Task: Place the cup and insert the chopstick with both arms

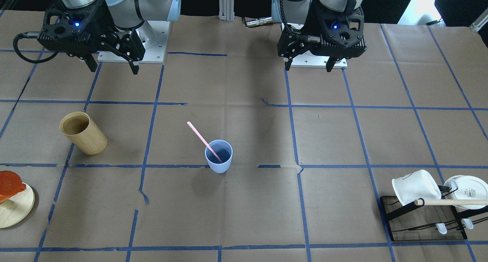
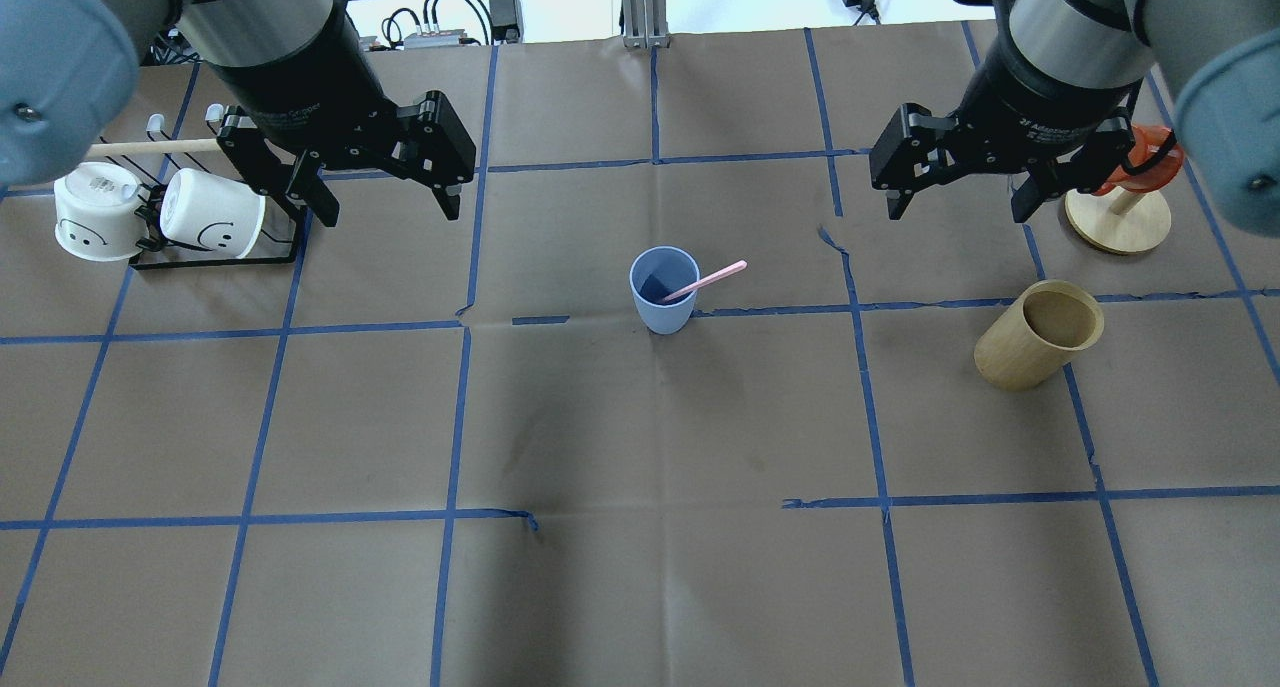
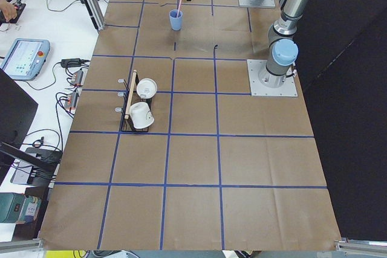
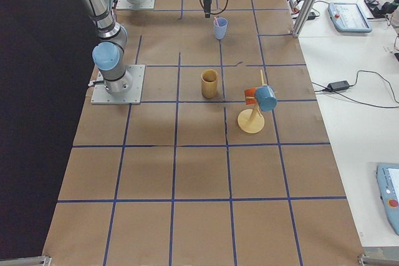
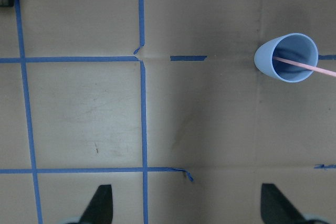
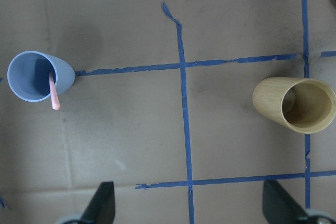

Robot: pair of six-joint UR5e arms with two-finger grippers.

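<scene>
The light blue cup [image 2: 664, 289] stands upright near the table's middle, also in the front view [image 1: 219, 156] and both wrist views [image 5: 286, 57] [image 6: 34, 75]. The pale pink chopstick [image 2: 706, 281] stands inside it, leaning out over the rim toward the robot's right [image 1: 204, 140]. My left gripper [image 2: 382, 199] is open and empty, raised over the table on the left, apart from the cup. My right gripper [image 2: 962, 203] is open and empty, raised on the right, apart from the cup.
A tan wooden cylinder cup [image 2: 1040, 333] stands on the right. A round wooden stand with an orange piece [image 2: 1118, 217] is behind it. A black rack [image 2: 205, 255] with two white mugs and a beige wooden rod [image 2: 150, 148] stands at the left.
</scene>
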